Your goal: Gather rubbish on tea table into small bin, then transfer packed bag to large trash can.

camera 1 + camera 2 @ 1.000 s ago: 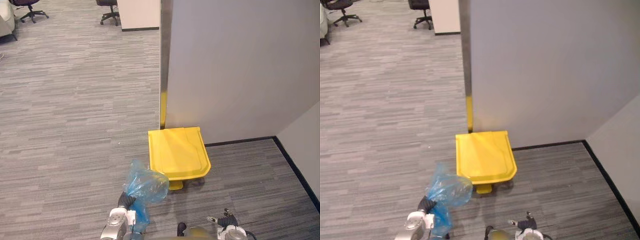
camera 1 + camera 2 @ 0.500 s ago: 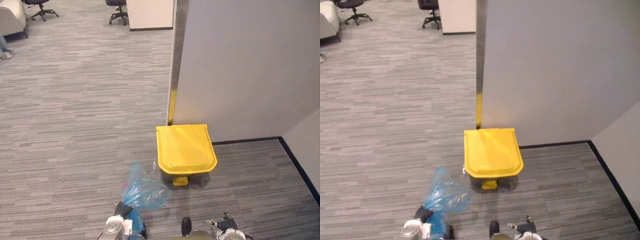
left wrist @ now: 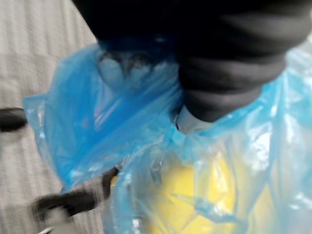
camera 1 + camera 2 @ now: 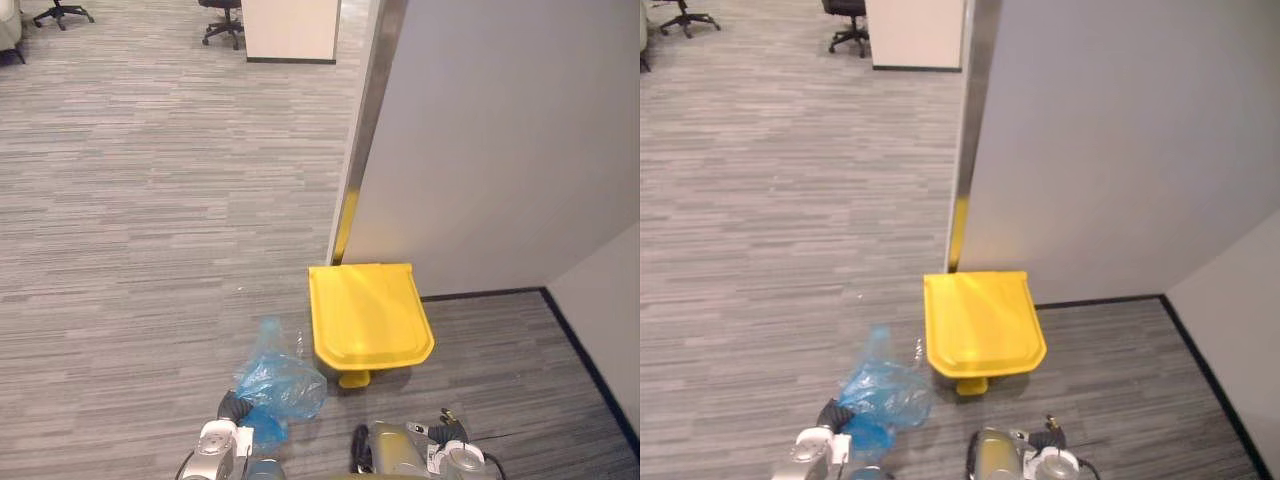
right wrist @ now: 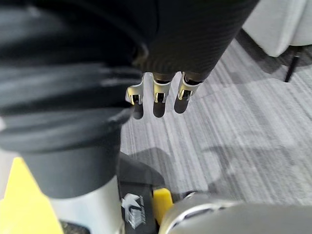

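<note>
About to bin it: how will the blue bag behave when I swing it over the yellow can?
Probably floppy: the blue bag is thin, crinkled film, bunched at the left hand. Likely light, since it looks puffed rather than packed tight. It may sway when swung.

The left robot hand point(image 4: 235, 407) is buried in the neck of the blue bag point(image 4: 280, 378), whose contents are a blur (something yellow through the film, no telling what). The body of the yellow bin point(image 4: 368, 315) hides under its lid, and the far office chair point(image 4: 221, 20) is cut by the top edge.
</note>
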Controlling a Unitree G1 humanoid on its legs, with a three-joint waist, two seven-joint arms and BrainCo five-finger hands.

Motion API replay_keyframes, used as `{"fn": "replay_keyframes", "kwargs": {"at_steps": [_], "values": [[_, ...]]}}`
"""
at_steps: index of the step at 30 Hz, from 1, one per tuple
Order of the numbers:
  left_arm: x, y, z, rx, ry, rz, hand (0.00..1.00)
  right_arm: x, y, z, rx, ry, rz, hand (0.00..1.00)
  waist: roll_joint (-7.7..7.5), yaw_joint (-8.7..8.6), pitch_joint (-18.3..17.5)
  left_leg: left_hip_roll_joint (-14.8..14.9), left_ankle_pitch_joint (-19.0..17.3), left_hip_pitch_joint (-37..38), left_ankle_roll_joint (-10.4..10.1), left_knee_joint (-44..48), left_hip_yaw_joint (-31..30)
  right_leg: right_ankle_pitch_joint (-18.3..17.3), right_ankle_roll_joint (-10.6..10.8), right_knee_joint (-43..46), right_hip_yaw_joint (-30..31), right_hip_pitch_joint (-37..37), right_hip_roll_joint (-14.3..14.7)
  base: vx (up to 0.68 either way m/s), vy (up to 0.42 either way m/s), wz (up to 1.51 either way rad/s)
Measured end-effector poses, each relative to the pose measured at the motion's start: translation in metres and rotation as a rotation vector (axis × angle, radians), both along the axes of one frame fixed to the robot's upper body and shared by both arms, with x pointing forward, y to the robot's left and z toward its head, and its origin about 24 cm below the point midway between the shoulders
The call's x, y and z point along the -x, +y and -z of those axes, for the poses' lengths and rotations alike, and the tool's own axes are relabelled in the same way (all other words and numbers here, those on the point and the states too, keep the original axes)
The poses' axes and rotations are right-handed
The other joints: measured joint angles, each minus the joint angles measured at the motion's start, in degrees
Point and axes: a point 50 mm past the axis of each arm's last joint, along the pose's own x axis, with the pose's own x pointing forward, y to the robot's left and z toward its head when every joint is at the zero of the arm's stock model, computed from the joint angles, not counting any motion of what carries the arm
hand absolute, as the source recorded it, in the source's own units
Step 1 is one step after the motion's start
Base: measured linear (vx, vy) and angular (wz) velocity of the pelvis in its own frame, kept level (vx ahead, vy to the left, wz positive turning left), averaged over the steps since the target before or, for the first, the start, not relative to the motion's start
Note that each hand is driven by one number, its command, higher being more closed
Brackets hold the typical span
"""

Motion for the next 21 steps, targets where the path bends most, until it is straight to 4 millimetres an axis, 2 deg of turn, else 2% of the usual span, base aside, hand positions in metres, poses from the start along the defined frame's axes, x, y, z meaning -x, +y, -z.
{"fn": "replay_keyframes", "kwargs": {"at_steps": [1,2,4,5,9,15,18,21], "values": [[0.000,-0.001,0.000,0.010,-0.004,-0.019,1.00,-0.002,0.000,-0.001,0.003,-0.010,-0.004,0.00,0.13,0.21,0.53,0.14,-2.29,1.13,-1.17,2.00,0.82,-0.03,-0.92,-0.05,-0.96,1.38,-0.12,0.42,-0.145,-0.45],[-0.004,-0.007,-0.001,0.027,-0.015,-0.026,1.00,-0.005,-0.002,-0.003,0.010,-0.017,-0.005,0.00,1.12,0.37,1.12,1.21,-3.17,1.69,-1.94,3.35,1.23,1.16,-1.42,0.20,-1.42,1.84,0.53,0.40,-0.124,-0.38],[-0.018,-0.018,-0.006,0.047,-0.053,-0.014,1.00,-0.017,-0.006,-0.011,0.036,-0.068,-0.013,0.00,3.88,0.25,2.99,2.47,-2.72,2.36,-1.97,3.75,1.70,-0.02,-3.24,2.47,-2.25,1.84,1.37,0.24,-0.067,-0.08],[-0.023,-0.021,-0.009,0.054,-0.074,-0.008,1.00,-0.018,-0.008,-0.012,0.041,-0.074,-0.009,0.00,4.22,0.24,3.29,2.65,-2.12,2.78,-1.62,3.70,1.65,-1.22,-3.74,3.96,-2.37,1.76,1.41,0.20,-0.071,0.14],[-0.031,-0.021,-0.016,0.046,-0.117,0.006,1.00,-0.017,-0.007,-0.011,0.040,-0.074,-0.015,0.00,3.94,0.67,2.84,2.82,0.34,5.43,-0.26,2.05,0.29,-7.18,-3.48,10.74,-3.26,1.60,0.37,0.14,-0.085,0.21],[-0.026,-0.023,-0.013,0.058,-0.102,0.019,1.00,-0.027,0.006,-0.012,0.027,-0.074,-0.095,0.00,3.61,0.97,1.94,2.84,1.61,5.44,-0.55,-4.16,0.02,-7.52,-4.05,11.30,-3.94,-0.92,0.73,0.04,-0.025,0.07],[-0.025,-0.024,-0.013,0.054,-0.101,0.030,1.00,-0.030,0.012,-0.012,0.032,-0.075,-0.148,0.00,3.88,0.93,0.72,2.77,2.12,4.53,-1.39,-6.72,-1.48,-7.16,-4.57,10.82,-5.00,-2.09,0.32,0.01,-0.008,0.19],[-0.029,-0.023,-0.016,0.050,-0.117,0.033,1.00,-0.044,0.023,-0.016,0.035,-0.098,-0.224,0.00,3.67,1.21,0.53,2.38,2.71,1.71,-2.48,-7.15,-3.12,-6.23,-5.60,10.68,-5.78,-4.11,-0.56,-0.02,-0.028,0.24]]}}
